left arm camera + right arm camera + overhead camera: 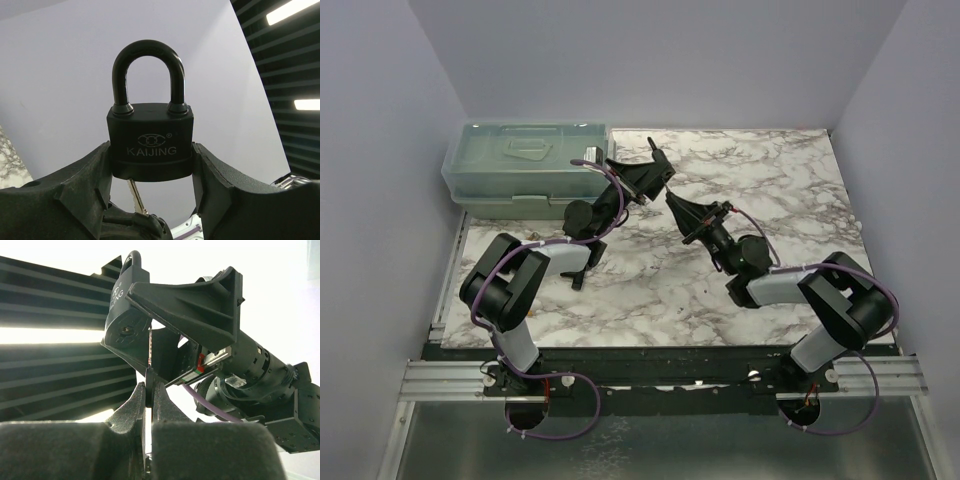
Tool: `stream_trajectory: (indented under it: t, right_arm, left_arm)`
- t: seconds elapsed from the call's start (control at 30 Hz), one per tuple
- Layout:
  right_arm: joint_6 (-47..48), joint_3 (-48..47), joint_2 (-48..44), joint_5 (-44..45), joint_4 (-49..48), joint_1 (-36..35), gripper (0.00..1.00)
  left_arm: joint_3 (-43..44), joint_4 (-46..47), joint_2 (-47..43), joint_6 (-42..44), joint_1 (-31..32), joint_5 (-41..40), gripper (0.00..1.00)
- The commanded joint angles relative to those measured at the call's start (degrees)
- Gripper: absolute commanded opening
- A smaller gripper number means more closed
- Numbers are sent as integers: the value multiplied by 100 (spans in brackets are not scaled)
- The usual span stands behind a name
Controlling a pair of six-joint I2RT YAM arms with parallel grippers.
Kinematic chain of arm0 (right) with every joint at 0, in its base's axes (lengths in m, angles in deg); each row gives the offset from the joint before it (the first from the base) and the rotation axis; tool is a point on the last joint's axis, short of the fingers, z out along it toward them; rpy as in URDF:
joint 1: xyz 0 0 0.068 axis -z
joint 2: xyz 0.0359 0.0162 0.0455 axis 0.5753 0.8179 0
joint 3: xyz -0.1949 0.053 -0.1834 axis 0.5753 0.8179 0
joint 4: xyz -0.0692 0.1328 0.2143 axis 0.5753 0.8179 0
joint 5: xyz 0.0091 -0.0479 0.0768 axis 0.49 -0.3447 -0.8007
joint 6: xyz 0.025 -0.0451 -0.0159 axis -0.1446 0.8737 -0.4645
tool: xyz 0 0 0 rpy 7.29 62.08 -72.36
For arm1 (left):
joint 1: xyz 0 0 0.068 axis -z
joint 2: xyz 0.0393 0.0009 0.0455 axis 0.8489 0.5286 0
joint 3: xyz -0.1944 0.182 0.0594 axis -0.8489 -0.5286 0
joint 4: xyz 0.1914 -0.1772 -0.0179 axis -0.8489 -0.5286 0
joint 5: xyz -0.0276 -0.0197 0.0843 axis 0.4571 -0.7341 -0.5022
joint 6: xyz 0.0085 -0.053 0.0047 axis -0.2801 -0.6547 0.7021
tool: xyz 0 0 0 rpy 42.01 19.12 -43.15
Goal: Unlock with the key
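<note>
Black padlock (pixel 150 145) and small key (pixel 150 347) are both off the marble counter (pixel 790 200), raised where the two arms meet above its middle. The left hand (pixel 151 165) stands partly open, its two fingers pressing the sides of the padlock's body, bow upward and underside facing the other arm. The right hand (pixel 149 395) is closed tight on the key's round dark head, with the thin metal blade pointing up at the underside of the lock.

So picking up and presenting both pieces looks done. The unlocking itself is not: the shackle (pixel 148 75) sits down in both of its holes, with no gap showing at either leg. Whether the blade has entered the lock is doubtful. From the right wrist the round keyhole (pixel 125 331) shows uncovered, with the blade running up just beside it, so the tip seems to meet the underside off target. From the left wrist the blade reaches the lock's bottom edge, but its tip is hidden.

By my reading, what is left is to line up the blade, push it in, turn it and see the shackle spring free.
</note>
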Motion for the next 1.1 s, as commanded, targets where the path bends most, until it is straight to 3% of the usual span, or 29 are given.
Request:
stream_trajectory:
  t: [0.0,0.2,0.3,0.43,0.6,0.7,0.9,1.0,1.07]
  right_arm:
    - [-1079,-236,114,180,-1554,-25,0]
    - [-875,-262,-5,-152,-1463,-30,0]
    - [-630,-95,-255,-710,-848,-29,0]
    - [99,168,-867,-1548,542,-25,0]
    - [1806,479,-2316,-2084,3245,-26,0]
    - [2852,423,-3391,-1940,5146,-26,0]
    - [5249,-724,-4814,-1239,8851,-24,0]
    - [6279,-1220,-5051,-792,10095,-25,0]
    - [6814,-1373,-5117,-655,10538,-30,0]
  left_arm:
    - [252,1161,-249,8,29,188,0]
    - [155,1150,-277,18,-26,162,0]
    - [74,1147,-258,-86,-102,209,0]
    - [-204,690,-297,-306,-203,262,0]
    - [-440,-903,-635,-119,-192,570,0]
    - [-686,-1135,-721,-85,-137,618,0]
    - [-380,-3599,-750,227,-1,1285,0]
    - [308,-6201,-731,1057,266,1121,0]
    - [999,-8228,-586,1741,515,517,0]
